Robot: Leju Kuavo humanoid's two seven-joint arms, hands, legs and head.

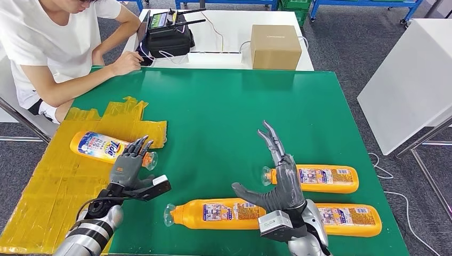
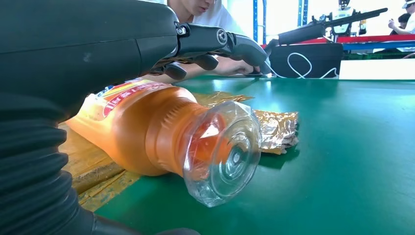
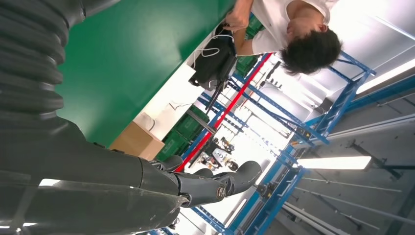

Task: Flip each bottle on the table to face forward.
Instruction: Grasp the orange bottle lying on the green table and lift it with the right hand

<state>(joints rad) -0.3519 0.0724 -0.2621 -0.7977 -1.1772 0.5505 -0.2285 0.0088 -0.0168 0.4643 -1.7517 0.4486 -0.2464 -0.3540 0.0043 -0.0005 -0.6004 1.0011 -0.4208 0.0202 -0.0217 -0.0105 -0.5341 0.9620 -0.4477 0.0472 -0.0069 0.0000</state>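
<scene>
Front-label bottle (image 1: 100,146) lies near the table's (image 1: 224,106) left edge on yellow tape (image 1: 48,181); left hand (image 1: 129,162) hovers over its neck, fingers released. Right hand (image 1: 277,176) spread, empty, above three back-up bottles (image 1: 218,213). Next: grasp one, roll it.

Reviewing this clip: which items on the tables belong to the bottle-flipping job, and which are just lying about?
Job:
orange plastic bottle on yellow tape
three orange plastic bottles lying label-up on green table
left hand
right hand

Lying about:
brown cardboard box
black antenna case

Grey floor (image 1: 341,42), white table (image 1: 234,26) — blue shelving (image 3: 337,112), ceiling light (image 3: 333,162)
</scene>
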